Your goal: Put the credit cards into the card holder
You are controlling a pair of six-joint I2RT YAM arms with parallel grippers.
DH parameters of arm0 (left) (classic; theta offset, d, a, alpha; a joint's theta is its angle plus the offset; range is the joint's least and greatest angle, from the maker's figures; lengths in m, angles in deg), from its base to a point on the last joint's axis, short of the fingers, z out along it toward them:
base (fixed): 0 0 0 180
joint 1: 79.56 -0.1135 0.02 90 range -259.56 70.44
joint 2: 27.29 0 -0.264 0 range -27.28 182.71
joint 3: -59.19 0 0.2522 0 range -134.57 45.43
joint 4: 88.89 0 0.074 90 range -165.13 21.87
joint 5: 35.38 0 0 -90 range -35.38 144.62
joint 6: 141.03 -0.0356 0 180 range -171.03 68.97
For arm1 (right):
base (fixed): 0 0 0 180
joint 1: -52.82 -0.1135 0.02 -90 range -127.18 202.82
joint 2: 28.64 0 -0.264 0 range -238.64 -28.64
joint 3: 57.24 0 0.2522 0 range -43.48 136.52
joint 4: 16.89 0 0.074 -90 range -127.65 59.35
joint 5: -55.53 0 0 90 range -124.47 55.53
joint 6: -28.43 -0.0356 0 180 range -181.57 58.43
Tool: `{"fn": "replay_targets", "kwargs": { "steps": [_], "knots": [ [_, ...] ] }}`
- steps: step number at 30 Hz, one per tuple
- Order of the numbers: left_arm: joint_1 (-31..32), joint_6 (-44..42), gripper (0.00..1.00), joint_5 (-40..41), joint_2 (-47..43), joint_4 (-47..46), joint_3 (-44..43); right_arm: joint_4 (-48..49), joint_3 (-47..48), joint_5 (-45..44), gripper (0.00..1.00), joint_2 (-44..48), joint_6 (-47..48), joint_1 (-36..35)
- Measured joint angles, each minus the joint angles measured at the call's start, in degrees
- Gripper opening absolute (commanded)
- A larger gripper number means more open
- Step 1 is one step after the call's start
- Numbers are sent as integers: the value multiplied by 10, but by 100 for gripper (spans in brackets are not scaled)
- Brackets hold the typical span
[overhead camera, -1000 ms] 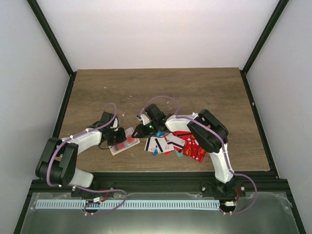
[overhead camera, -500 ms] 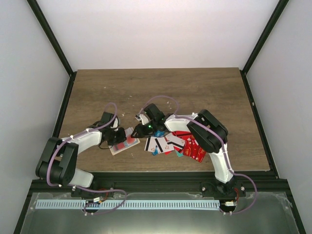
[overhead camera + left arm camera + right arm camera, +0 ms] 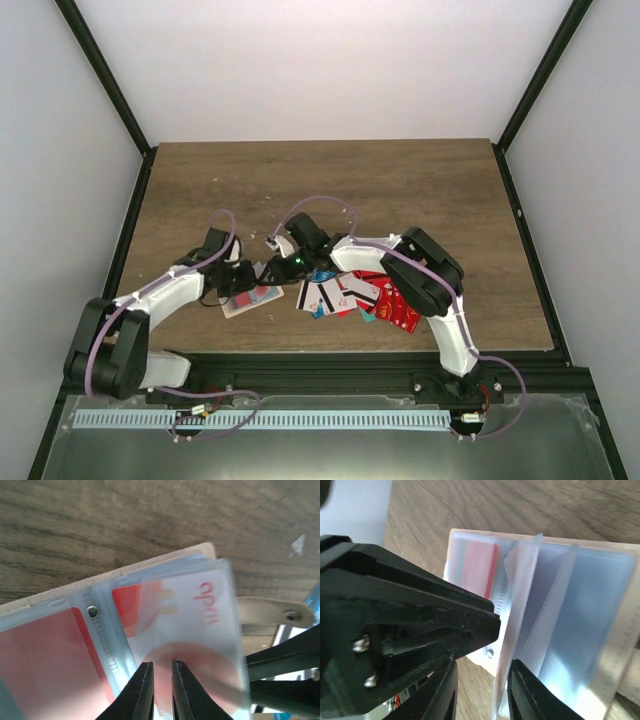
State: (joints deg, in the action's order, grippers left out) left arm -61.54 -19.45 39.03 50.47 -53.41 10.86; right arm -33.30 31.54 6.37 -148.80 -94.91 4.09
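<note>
wooden table [image 3: 400, 190] bears an open card holder [image 3: 250, 299] left of a spread heap of credit cards [image 3: 372, 296].

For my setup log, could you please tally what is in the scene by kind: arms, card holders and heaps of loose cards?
Arms: 2 (left arm, right arm)
Card holder: 1
Card heap: 1
Total: 4

Your left arm [image 3: 165, 290] reaches forward and inward, and your right arm [image 3: 430, 280] folds across to the left. The left gripper [image 3: 163, 690] shows only a slim gap. The right gripper [image 3: 480, 690] stands partly apart, just beside the left.
</note>
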Motion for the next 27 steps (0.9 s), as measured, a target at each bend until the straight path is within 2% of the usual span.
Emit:
{"fn": "replay_targets", "kwargs": {
  "steps": [9,18,27],
  "knots": [
    [0,4,24,36,-106,77,-39,-17,32,-1,31,-3,-4,-16],
    [0,13,26,75,-203,143,-69,-39,116,-5,34,-56,-12,-52],
    [-5,17,28,104,-244,200,-73,-65,194,-4,36,-115,-19,-79]
  ]
}}
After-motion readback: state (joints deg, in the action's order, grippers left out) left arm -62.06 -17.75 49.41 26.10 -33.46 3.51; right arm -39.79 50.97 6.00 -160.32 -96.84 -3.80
